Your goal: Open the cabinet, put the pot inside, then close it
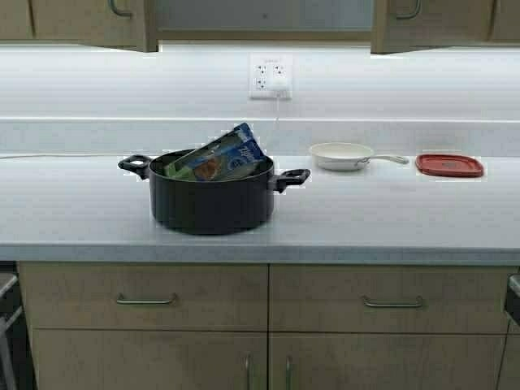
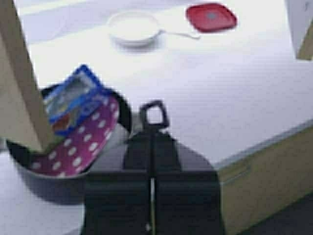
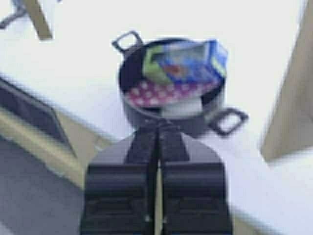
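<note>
The pale worktop (image 1: 390, 211) runs across the whole high view, with tan base cabinets (image 1: 268, 325) below it and the cabinet (image 1: 77, 23) hung above, its two tan doors standing swung out, one at each upper corner, a pale interior showing between them. The pot (image 1: 211, 199), taken here as the landmark, stands on the worktop near the front edge, below the left part of the cabinet's opening: wide, deep, round and black, with a black loop handle on each side. A blue-green printed packet (image 1: 219, 158) leans out over its rim, and the wrist views show a magenta white-dotted item (image 3: 166, 93) lying under the packet inside. Behind the pot on the wall is a white double outlet (image 1: 270, 77). To the pot's right and a little farther back sits a small white frying pan (image 1: 343, 155), and beyond that, well apart from the pot, a red square lid (image 1: 449, 165). The left claw (image 2: 152, 134) hangs above the pot, fingers pressed together on nothing. The right claw (image 3: 157, 139) is likewise closed and empty, above the pot.
</note>
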Robot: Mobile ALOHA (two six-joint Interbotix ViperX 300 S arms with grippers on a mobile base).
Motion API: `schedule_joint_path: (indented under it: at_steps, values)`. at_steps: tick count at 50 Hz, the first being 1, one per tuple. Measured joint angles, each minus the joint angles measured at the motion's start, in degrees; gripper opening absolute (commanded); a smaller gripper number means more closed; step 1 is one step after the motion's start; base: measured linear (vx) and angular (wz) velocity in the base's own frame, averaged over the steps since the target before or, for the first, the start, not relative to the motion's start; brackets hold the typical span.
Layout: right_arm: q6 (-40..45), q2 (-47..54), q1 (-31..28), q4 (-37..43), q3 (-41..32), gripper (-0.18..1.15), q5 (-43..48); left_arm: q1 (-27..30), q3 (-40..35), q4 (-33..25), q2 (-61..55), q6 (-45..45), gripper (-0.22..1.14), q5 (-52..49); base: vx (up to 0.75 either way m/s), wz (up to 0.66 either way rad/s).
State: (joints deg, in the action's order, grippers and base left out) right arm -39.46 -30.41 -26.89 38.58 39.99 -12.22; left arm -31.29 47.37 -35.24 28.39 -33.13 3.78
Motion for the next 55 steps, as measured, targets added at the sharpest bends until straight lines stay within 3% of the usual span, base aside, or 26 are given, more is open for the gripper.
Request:
schedule_joint_path:
  at_steps: [8, 19, 35, 55]
  values:
    - [0.4, 9.7, -3.5, -0.4, -6.8, 0.06, 9.5, -3.3, -7.5, 0.0, -12.8, 1.0, 0.02, 8.2, -0.11, 0.05]
    - [0.7, 20.2, -3.6, -1.2, -20.0, 0.06, 11.3, -3.0, -17.9, 0.0, -26.5, 5.4, 0.02, 16.4, -0.07, 0.03]
    - [0.9, 31.3, 0.0, -2.3, -30.1, 0.06, 11.3, -2.5, -33.1, 0.5, -40.3, 9.1, 0.02, 17.7, -0.03, 0.01]
    - [0.9, 40.9, 4.2, -4.0, -39.6, 0.06, 7.5, 5.0, -44.9, 0.8, -49.8, 9.8, 0.02, 16.2, 0.01, 0.00]
